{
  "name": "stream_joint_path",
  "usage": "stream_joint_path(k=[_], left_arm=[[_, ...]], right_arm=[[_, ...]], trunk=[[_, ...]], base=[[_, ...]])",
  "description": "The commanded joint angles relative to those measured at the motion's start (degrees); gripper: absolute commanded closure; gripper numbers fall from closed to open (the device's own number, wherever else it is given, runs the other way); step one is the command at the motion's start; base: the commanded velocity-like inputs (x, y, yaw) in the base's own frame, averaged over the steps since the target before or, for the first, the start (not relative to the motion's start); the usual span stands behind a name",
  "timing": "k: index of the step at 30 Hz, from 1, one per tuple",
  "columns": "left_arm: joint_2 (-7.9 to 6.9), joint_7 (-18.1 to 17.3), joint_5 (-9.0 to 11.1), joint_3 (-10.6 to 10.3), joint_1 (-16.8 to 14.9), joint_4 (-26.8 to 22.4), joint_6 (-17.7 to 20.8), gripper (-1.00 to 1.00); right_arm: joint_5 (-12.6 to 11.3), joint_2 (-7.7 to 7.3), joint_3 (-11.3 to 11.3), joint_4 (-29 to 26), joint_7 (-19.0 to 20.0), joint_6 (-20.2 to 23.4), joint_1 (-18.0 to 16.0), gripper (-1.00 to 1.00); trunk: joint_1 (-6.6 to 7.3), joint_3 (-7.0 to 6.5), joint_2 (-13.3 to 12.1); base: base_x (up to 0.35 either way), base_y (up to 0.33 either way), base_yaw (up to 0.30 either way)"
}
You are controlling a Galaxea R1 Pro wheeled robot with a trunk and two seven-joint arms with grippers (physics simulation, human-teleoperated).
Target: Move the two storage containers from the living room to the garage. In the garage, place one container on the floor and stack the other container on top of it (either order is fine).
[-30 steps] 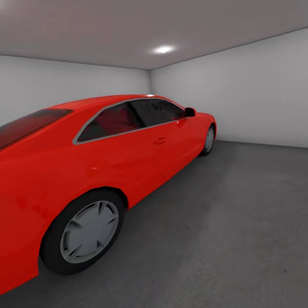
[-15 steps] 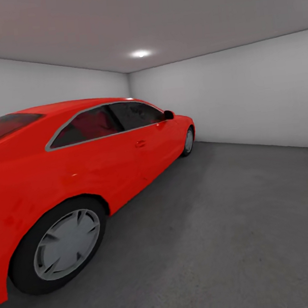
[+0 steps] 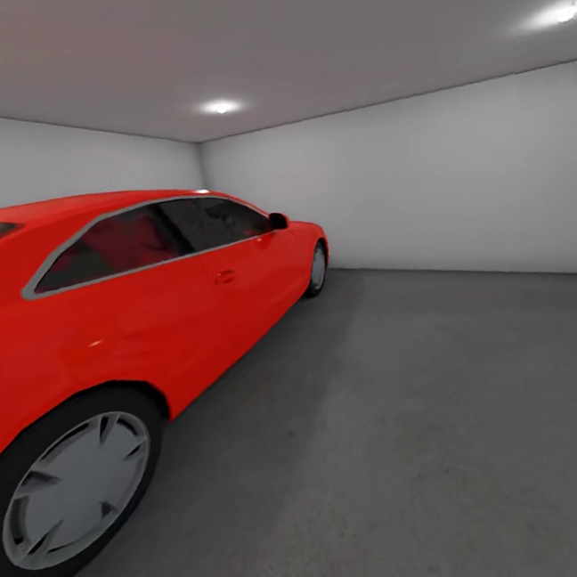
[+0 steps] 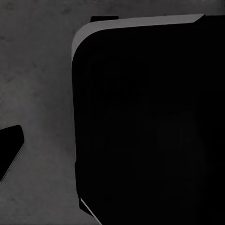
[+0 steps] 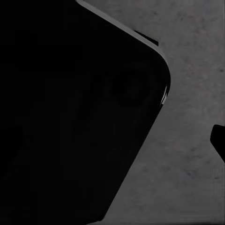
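The red car (image 3: 128, 298) fills nine o'clock, its rear wheel (image 3: 75, 501) low at eight (a swing of the base that way could clip it). Open grey floor (image 3: 415, 453) runs from six out to three, and the far wall (image 3: 420, 184) closes twelve to two. Neither storage container can be placed from these views. Both wrist views look past a dark robot body (image 4: 150, 122) onto concrete; I cannot tell how either gripper stands.

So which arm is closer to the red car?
Probably left: the car stands on the robot's left side, so the right arm is likely farther. Both wrist cameras face floor.
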State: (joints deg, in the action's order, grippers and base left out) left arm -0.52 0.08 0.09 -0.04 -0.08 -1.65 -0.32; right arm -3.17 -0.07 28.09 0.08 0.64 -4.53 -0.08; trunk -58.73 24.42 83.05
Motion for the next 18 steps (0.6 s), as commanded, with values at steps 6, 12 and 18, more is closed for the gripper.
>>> stream_joint_path(k=[6,12,18], left_arm=[[-0.01,0.0,0.0,0.0,0.0,0.0,0.0,-1.00],[-0.01,0.0,0.0,0.0,0.0,0.0,0.0,-1.00],[-0.01,0.0,0.0,0.0,0.0,0.0,0.0,-1.00]], right_arm=[[-0.3,-0.01,0.3,0.0,0.1,-0.3,0.0,-1.00],[-0.3,0.05,0.3,0.2,0.1,-0.3,0.0,-1.00],[-0.4,0.06,0.3,0.4,0.1,-0.2,0.0,-1.00]], trunk=[[0.00,-0.08,0.0],[0.00,-0.21,0.0],[0.00,-0.33,0.0]], base=[[0.000,0.000,-0.280],[0.000,0.000,-0.281],[0.000,0.000,-0.281]])
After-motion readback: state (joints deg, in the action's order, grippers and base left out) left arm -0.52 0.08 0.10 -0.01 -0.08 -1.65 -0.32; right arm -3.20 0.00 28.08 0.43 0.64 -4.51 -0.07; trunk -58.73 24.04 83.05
